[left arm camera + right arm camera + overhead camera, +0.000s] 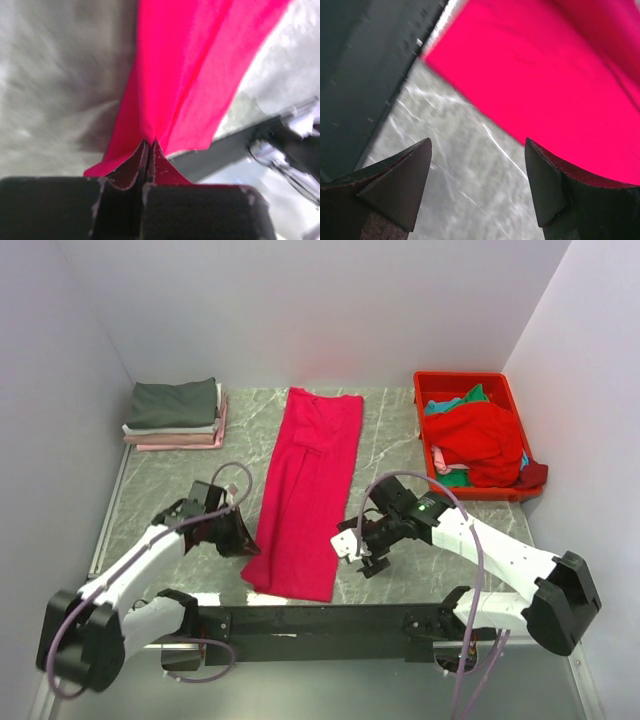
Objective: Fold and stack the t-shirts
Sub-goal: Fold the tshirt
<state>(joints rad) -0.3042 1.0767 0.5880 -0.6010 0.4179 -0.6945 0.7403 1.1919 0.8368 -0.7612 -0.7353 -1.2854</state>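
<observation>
Rightward, red bin (456,377) holding shirts (482,436), left claw (148,156) pinching crimson shirt (310,480)

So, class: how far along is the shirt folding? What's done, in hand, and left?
Done: a folded stack sits far left, dark grey on top. In hand: the crimson-pink shirt lies as a long strip; the left hand is shut on its near-left edge, the right hand open beside the near-right edge. Left: shirts heaped in the red bin.

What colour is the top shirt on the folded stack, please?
The top shirt is dark grey, clearest in the top external view.
</observation>
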